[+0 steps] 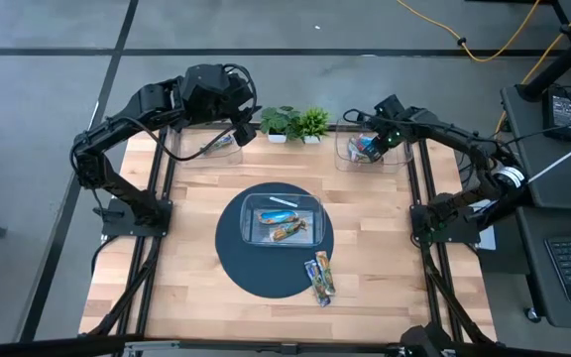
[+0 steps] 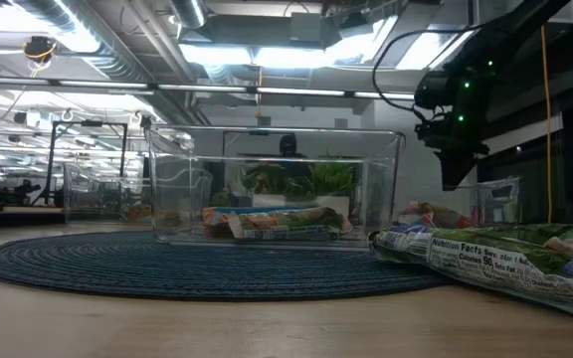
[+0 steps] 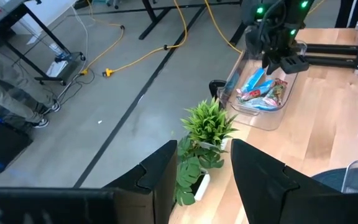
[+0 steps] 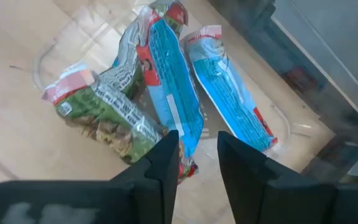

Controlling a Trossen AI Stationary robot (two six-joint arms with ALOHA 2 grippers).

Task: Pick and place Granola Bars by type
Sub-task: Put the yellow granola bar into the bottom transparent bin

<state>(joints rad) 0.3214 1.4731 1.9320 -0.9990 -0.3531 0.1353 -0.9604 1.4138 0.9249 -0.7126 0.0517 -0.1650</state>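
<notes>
1. the right hand (image 1: 383, 139) hangs over the clear bin (image 1: 345, 159) at the far right of the worktop (image 1: 196, 258). its fingers (image 4: 160, 168) are a little apart with nothing between them. a blue bar (image 4: 169, 93) lies in the bin right under them, so i think it is reaching for a bar.
2. another blue bar (image 4: 229, 93) and a green bar (image 4: 101, 106) lie beside it in that bin. the blue ones lie side by side, long ways almost the same.
3. the left hand (image 3: 201, 180) waits at the far left by the little plants (image 1: 295, 123), fingers spread, holding nothing.
4. more bars (image 1: 284, 230) are in the middle bin (image 1: 256, 203) on the round mat (image 1: 231, 260). they lie long ways left to right.
5. two bars (image 1: 319, 278) lie on the near right edge of the mat, pointing far to near.
6. next, the right hand should go down for a bar, turning to pinch across its thin side.
</notes>
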